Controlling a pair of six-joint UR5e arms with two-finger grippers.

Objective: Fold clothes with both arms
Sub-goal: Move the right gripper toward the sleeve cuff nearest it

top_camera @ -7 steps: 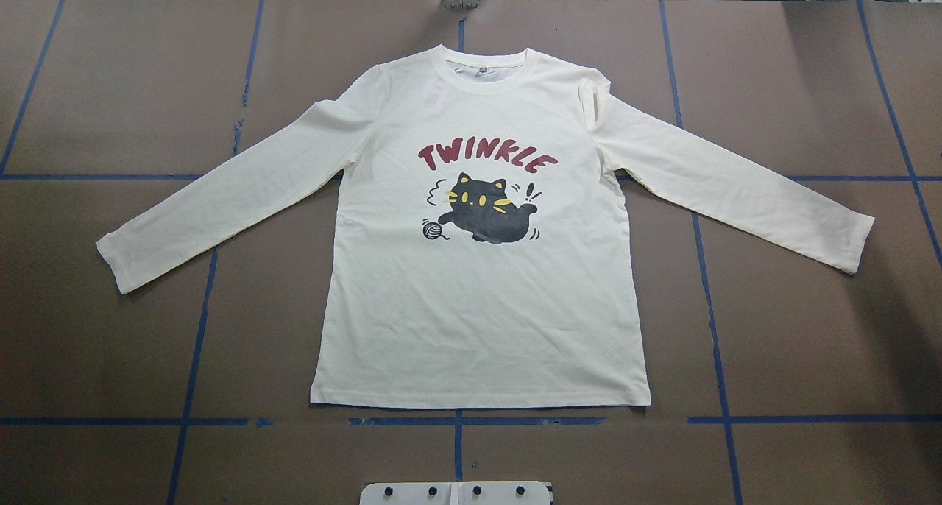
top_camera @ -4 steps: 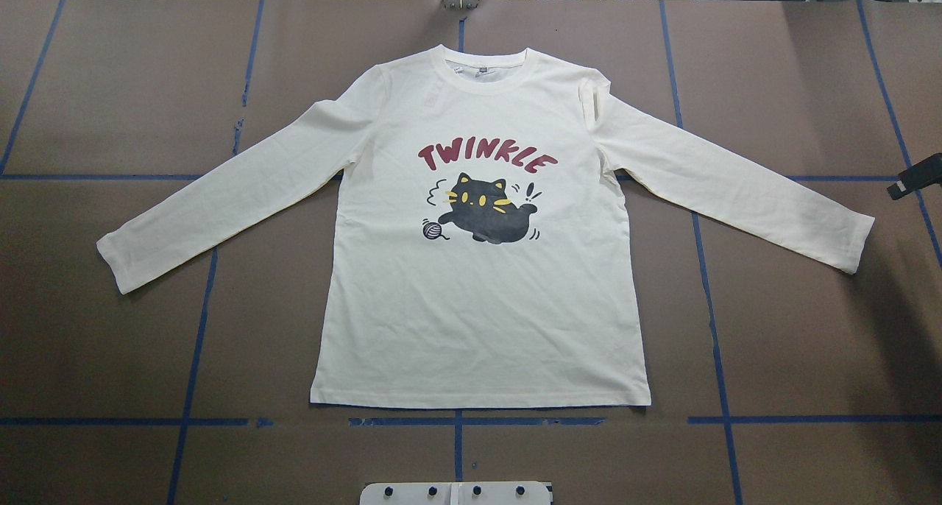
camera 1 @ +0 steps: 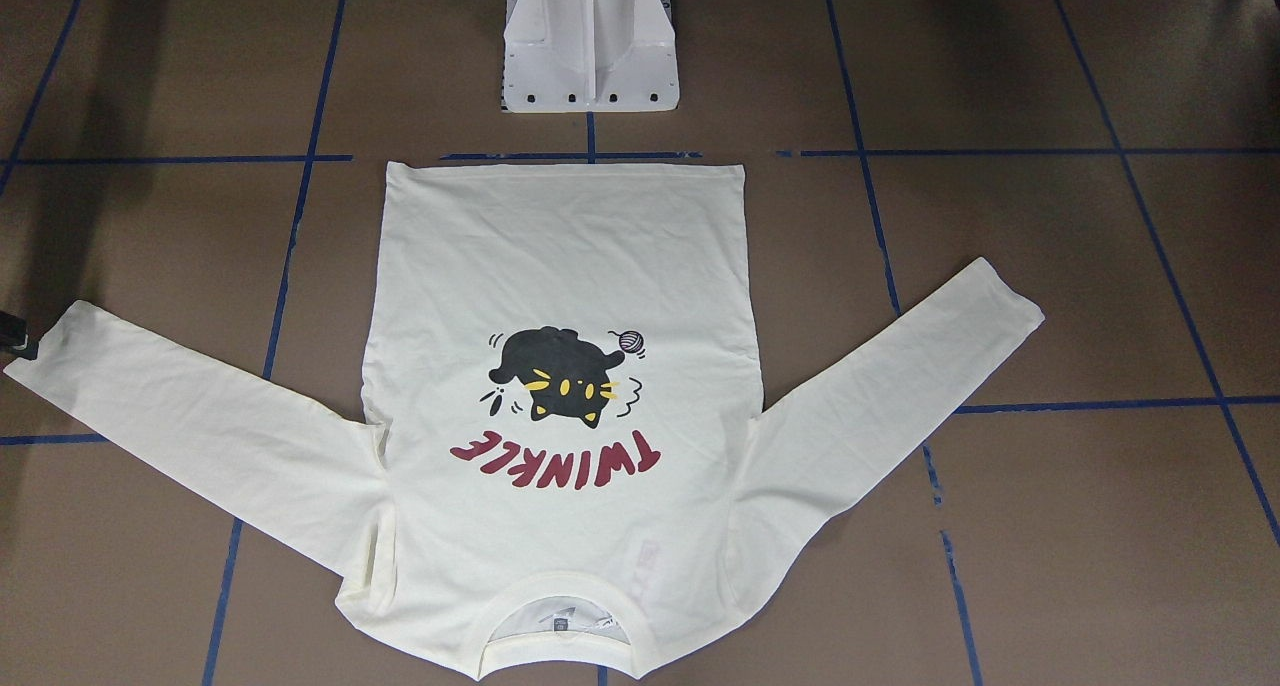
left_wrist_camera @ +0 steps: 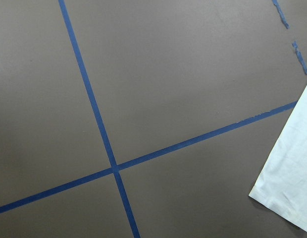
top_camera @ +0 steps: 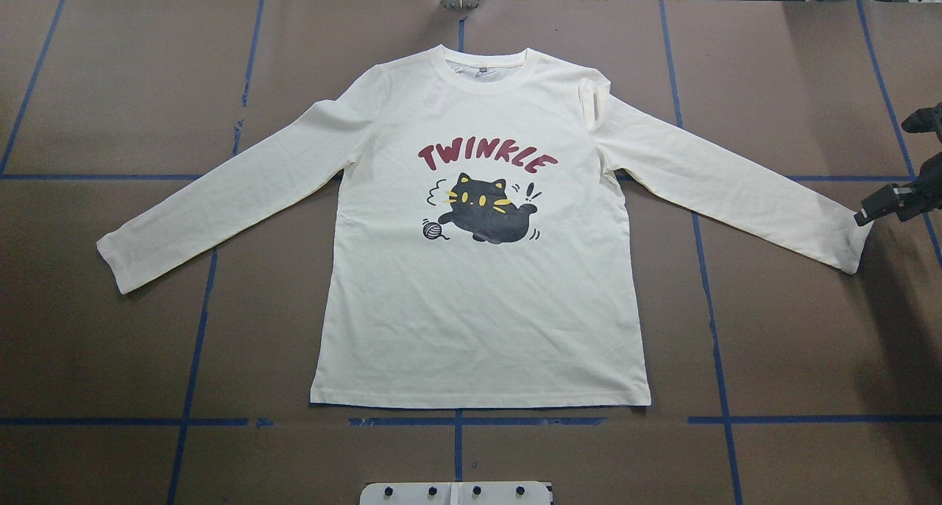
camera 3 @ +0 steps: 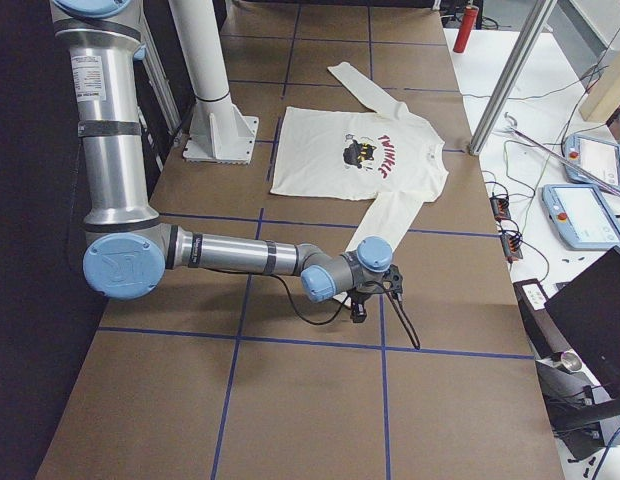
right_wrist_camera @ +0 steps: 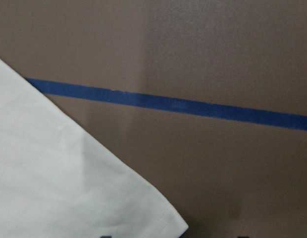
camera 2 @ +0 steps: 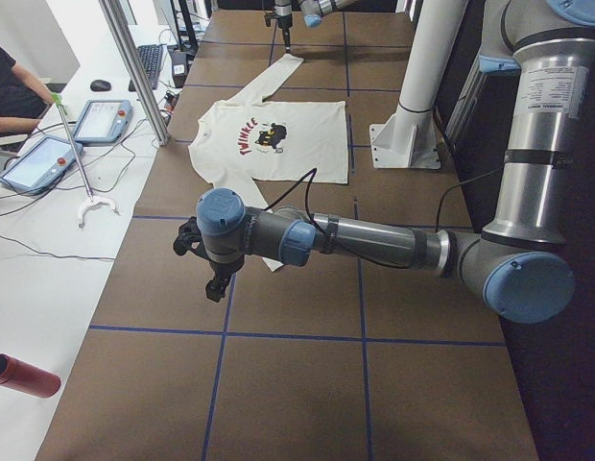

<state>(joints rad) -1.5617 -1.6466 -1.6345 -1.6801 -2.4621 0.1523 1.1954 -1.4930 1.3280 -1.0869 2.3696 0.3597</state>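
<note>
Black slivers [right_wrist_camera: 106, 236] at the bottom edge of the right wrist view, two of them set well apart, are all we see of the right gripper's [top_camera: 862, 216] fingers. We read them as spread, with a cuff's corner between them, though they are too small for certainty. Just inward of them lies the rest of the cuff [top_camera: 854, 244] of the cream T-shirt's [top_camera: 478, 306] sleeve on the robot's right. In the overhead view the gripper sits at that cuff's collar-side corner, and we cannot tell whether it touches the cloth.

The coming move turns on that sleeve's long axis. It runs slantwise from the cuff up to the shoulder, so the fingers face the sleeve end-on from outside the T-shirt.

The left gripper [camera 2: 216, 283] appears only in the side view, where we cannot tell whether its fingers are apart or together. Its wrist camera shows the other cuff [left_wrist_camera: 287, 198] off to one side, with bare brown table [left_wrist_camera: 158, 74] beneath it. So we judge the right arm the nearer to its cuff.

The T-shirt lies flat and print-up, sleeves splayed outward and hem toward the robot, with no fold yet made.
</note>
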